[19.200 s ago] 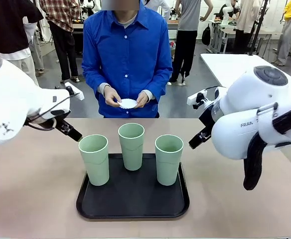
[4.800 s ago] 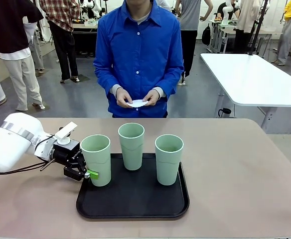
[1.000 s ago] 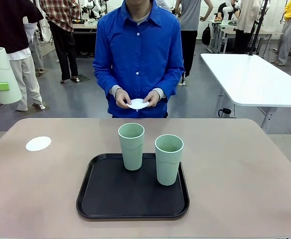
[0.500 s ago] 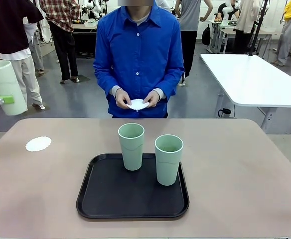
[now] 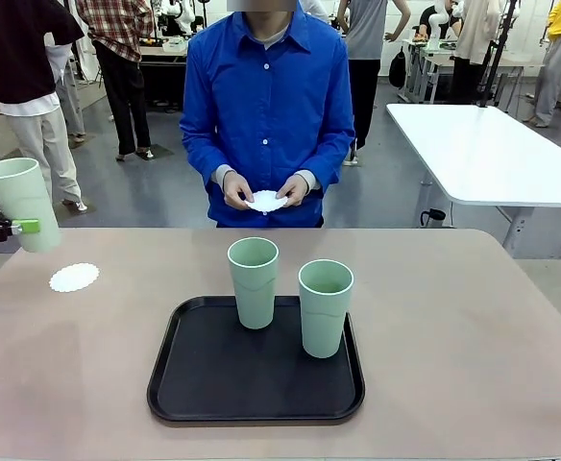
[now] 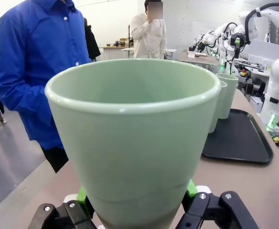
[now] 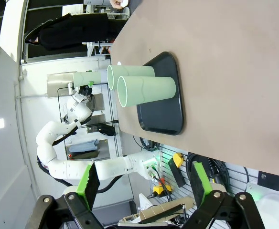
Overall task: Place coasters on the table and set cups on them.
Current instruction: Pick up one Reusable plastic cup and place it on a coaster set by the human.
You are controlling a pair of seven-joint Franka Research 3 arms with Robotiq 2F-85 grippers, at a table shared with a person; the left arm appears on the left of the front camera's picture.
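Beige smooth desk [image 5: 453, 365] carries a black rounded tray [image 5: 213, 384] with two tall, tapering mint plastic cups [image 5: 253, 281]. Left fingers [image 6: 82, 194] clamp a third cup [image 5: 21, 204] aloft beside a lacy white paper coaster [image 5: 74, 278]; right fingers [image 7: 89, 183] gape empty.

**Left fingers clamped, right fingers spread**

The left gripper [image 5: 13, 229] reaches in at the left edge of the front view. Its green-padded fingers [image 6: 82, 196] are closed on the lower part of a cup [image 6: 134, 143], one on each side. The right gripper [image 7: 144, 186] hangs with its fingers [image 7: 89, 183] spread wide apart, pads facing each other.
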